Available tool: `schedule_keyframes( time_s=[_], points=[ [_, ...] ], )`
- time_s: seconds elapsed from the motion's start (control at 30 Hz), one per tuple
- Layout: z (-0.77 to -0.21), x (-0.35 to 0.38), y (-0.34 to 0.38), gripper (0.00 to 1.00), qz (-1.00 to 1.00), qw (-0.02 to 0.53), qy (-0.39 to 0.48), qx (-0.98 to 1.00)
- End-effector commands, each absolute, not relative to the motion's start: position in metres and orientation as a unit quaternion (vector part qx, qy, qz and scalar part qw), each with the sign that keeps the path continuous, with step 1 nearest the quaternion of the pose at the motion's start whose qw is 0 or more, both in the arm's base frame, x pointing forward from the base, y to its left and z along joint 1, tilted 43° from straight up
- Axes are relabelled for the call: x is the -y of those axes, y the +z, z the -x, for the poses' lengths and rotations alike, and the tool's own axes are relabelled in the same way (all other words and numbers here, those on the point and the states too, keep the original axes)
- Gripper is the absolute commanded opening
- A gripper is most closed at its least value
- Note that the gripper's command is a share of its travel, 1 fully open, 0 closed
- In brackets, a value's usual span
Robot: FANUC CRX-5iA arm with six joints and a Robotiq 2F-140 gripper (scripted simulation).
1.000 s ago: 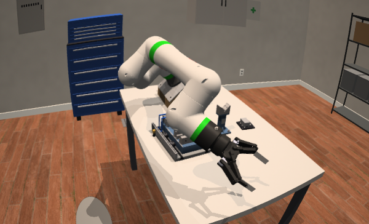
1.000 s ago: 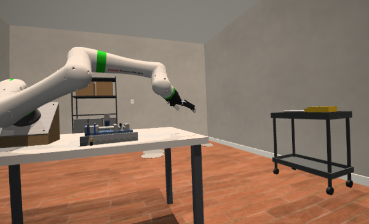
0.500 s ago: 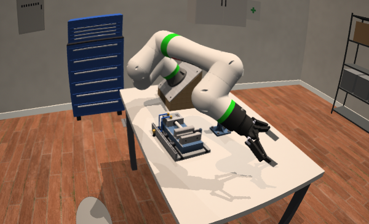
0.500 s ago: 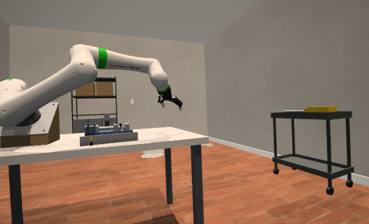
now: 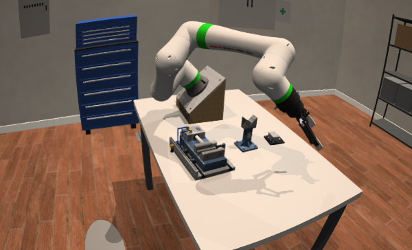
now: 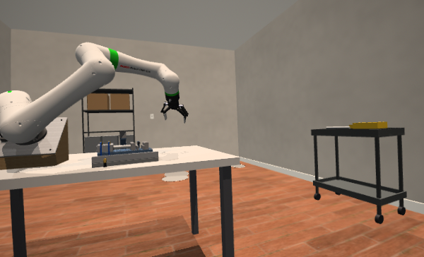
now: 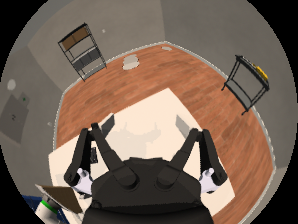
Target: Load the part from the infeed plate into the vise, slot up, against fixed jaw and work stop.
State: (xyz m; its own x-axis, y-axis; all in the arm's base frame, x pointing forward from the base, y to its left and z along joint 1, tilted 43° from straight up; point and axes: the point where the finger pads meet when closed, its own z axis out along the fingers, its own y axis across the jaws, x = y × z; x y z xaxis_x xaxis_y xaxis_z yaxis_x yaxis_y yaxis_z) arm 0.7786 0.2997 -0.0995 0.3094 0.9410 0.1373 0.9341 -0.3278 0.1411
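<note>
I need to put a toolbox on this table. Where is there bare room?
Bare patch: the near half of the table, in front of the vise. Crowded: the far strip, where vise, V-block and infeed plate stand in a row before the arm's wedge base.
</note>
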Motion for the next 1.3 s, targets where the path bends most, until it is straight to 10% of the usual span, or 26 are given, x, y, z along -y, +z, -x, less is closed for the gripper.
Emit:
schedule_keyframes(
  time_s=[0.0, 0.67, 1.03, 1.07, 1.27],
  points=[
    [-0.712, -0.318, -0.119, 1.0, -0.798, 0.036, 0.016, -0.602],
    [-0.446, -0.326, -0.126, 1.0, -0.691, 0.225, -0.202, -0.657],
    [-0.41, -0.316, -0.109, 1.0, -0.656, 0.288, -0.229, -0.659],
    [-0.41, -0.316, -0.109, 0.51, -0.656, 0.288, -0.229, -0.659],
    [-0.41, -0.316, -0.109, 0.51, -0.656, 0.288, -0.229, -0.659]
  ],
)
